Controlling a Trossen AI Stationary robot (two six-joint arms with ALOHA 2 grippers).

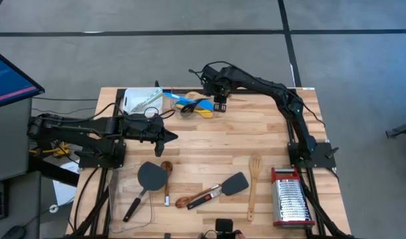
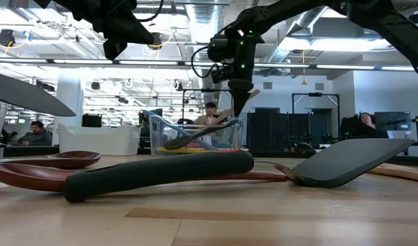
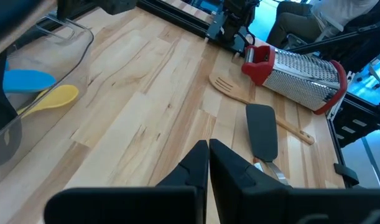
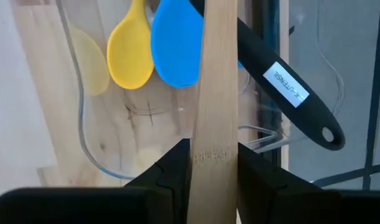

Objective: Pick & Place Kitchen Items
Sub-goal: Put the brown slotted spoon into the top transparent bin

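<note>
My right gripper [image 1: 220, 105] is at the table's far side, beside a clear tub [image 1: 179, 105], part open around a wooden utensil [image 4: 216, 74]. The utensil slants down from the gripper [image 2: 240, 102] into the tub [image 2: 195, 133]. In the tub lie a blue spoon [image 4: 176, 43], a yellow spoon [image 4: 130, 57] and a black-handled utensil [image 4: 289, 87]. My left gripper [image 1: 171, 137] hovers shut and empty over the table's left middle. More utensils lie flat on the near part of the table. My right gripper is part open around the wooden utensil's flat handle [image 4: 214, 144], one finger by each narrow edge. The fingers [image 4: 171, 174] point steeply down and lie across the handle. The utensil rests tilted in the tub, its far end inside it; a short stub [image 2: 255, 92] sticks out behind the fingers.
A white tray [image 1: 137, 99] stands left of the tub. Near the front lie a round dark spatula [image 1: 151, 176], a wooden spoon [image 1: 166, 179], another wooden spoon [image 1: 199, 198], a dark grey spatula [image 1: 234, 184] and a slotted wooden spatula [image 1: 254, 186]. A steel grater [image 1: 290, 196] is at the near right.
</note>
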